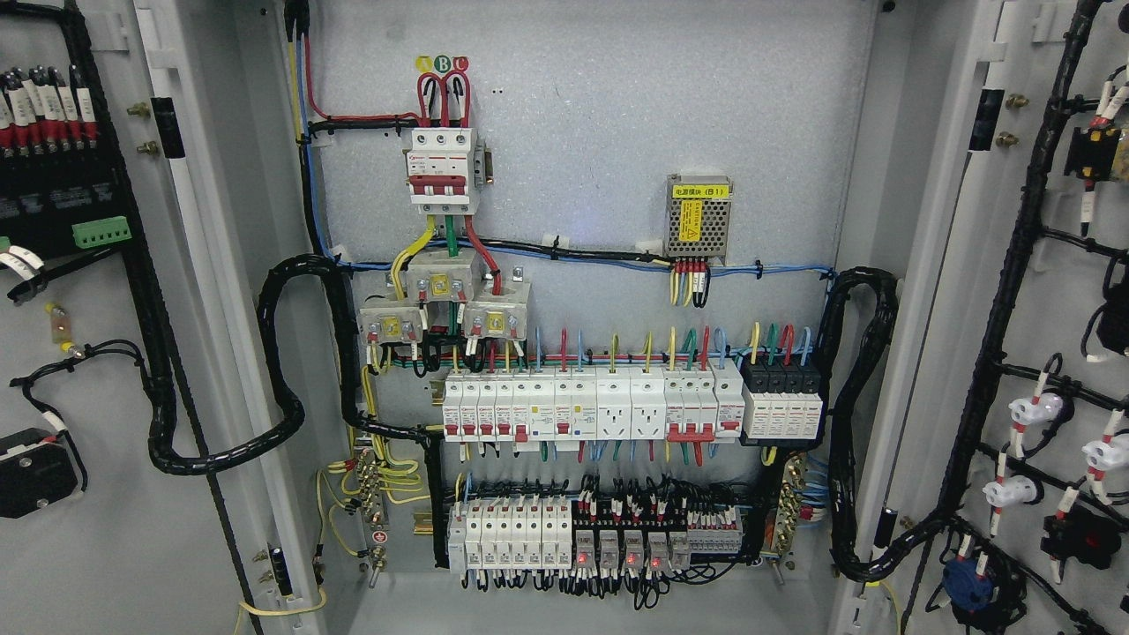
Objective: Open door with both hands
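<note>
Pale grey steel lines the cabinet back panel [600,132] and both open doors, left door [106,529] and right door [1041,106]. White breakers [591,410] carry red toggles, fed by red, green, yellow and blue wires [670,348]. Black corrugated conduit [282,353] loops beside them; a yellow label marks the silver power module [697,220].

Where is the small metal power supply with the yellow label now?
In the head view, the power supply sits upper right on the cabinet's back panel, right of the red main breaker and above the breaker row.

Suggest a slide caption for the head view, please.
Both cabinet doors stand open, exposing breakers; no robot hands visible.
</note>
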